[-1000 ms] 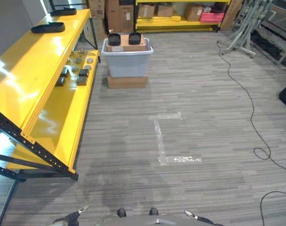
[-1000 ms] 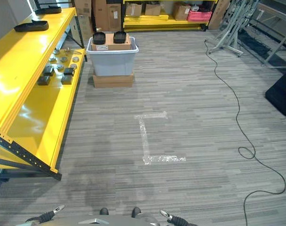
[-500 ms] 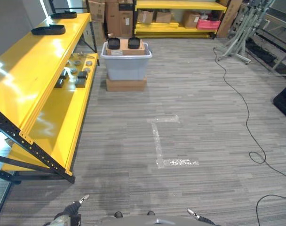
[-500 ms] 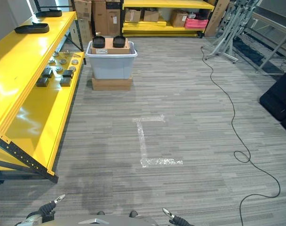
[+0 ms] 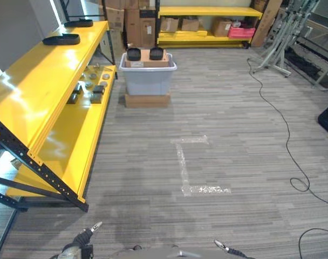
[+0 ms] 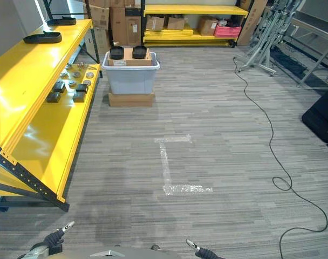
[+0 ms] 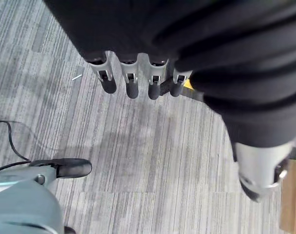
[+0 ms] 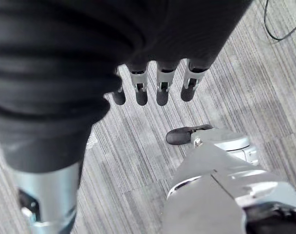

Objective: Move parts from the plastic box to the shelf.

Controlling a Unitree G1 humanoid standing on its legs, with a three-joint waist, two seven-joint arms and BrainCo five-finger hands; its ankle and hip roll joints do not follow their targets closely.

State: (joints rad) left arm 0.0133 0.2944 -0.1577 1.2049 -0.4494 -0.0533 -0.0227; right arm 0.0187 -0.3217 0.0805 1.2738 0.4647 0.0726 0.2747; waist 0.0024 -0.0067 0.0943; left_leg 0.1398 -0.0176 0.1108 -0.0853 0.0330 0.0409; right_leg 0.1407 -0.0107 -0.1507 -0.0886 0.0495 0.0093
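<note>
Both the left hand (image 7: 138,80) and right hand (image 8: 157,85) hang empty with fingers relaxed and straight. The plastic box (image 5: 147,77), carrying dark parts (image 5: 134,53) on top, stands well ahead beside the yellow shelf (image 5: 50,91). Best to walk straight up, stopping square to the box so both hands reach

no legible text, labels, numbers or signs anywhere

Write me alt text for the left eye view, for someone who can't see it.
A grey plastic box holding a cardboard piece and two black parts sits on a flat carton across a grey striped floor. A yellow shelf runs along the left, with small parts on its lower level and black trays on top. The left hand and right hand hang low and empty.
</note>
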